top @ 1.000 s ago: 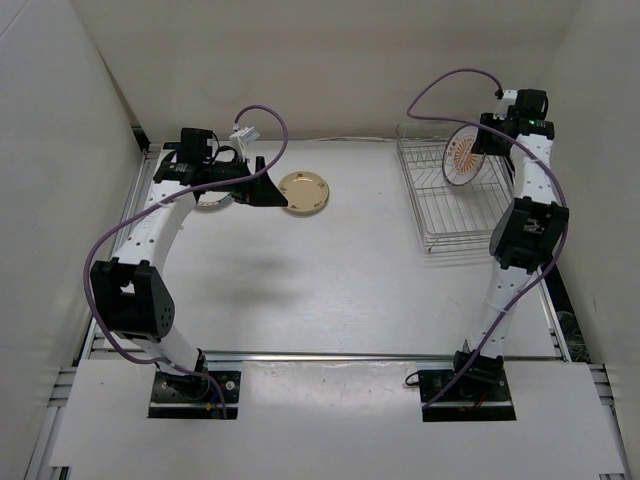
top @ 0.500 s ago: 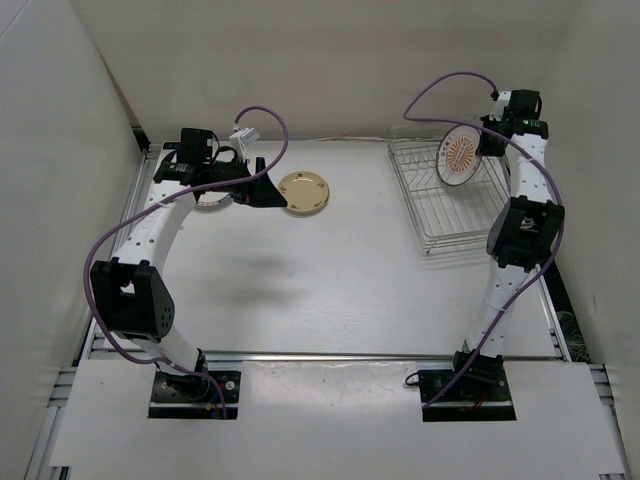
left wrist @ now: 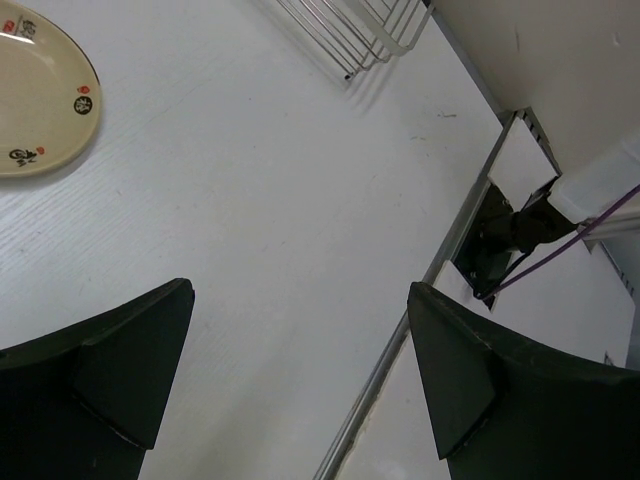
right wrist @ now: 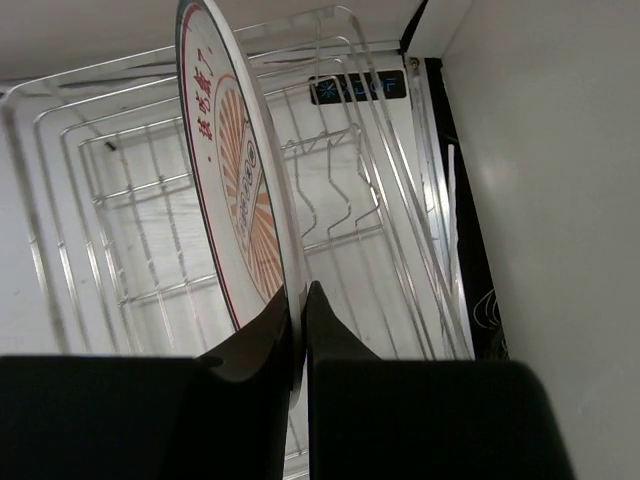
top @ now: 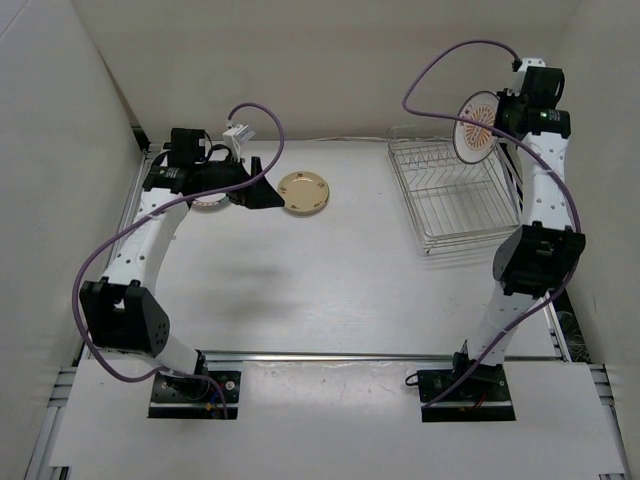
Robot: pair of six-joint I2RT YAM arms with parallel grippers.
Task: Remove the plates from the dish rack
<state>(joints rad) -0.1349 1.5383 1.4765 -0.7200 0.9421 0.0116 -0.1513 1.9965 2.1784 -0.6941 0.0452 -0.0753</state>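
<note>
The right pincer (right wrist: 298, 300) is pressed together on the lower rim of the sunburst plate (right wrist: 235, 170), one finger on each face. The plate stands on edge in the grip, its orange rays and red lettering facing left in the wrist view. The rack (right wrist: 330, 215) lies beyond it, filling most of that frame.

In the top view the right pincer (top: 497, 118) is in the upper right of the frame. There the sunburst plate (top: 477, 127) shows against the back wall (top: 330, 60), above the far right corner of the rack (top: 450, 205). A second ago the plate was lower, down among the rack's wires. Since then the right arm (top: 545, 200) has straightened and carried it up and a little right. The rack's far left corner also sits slightly further left than it did then.

The left pincer (left wrist: 300, 290) is spread wide and holds nothing, as it was a second ago, with bare table (left wrist: 260, 180) between its fingers. In the top view the left pincer (top: 258, 188) is at the upper left, just beside the tan plate (top: 304, 192), which lies flat on the table and has not moved. A white plate (top: 208, 200) lies partly hidden under the left arm (top: 150, 230), whose elbow has swung a little left and down in the frame.
</note>
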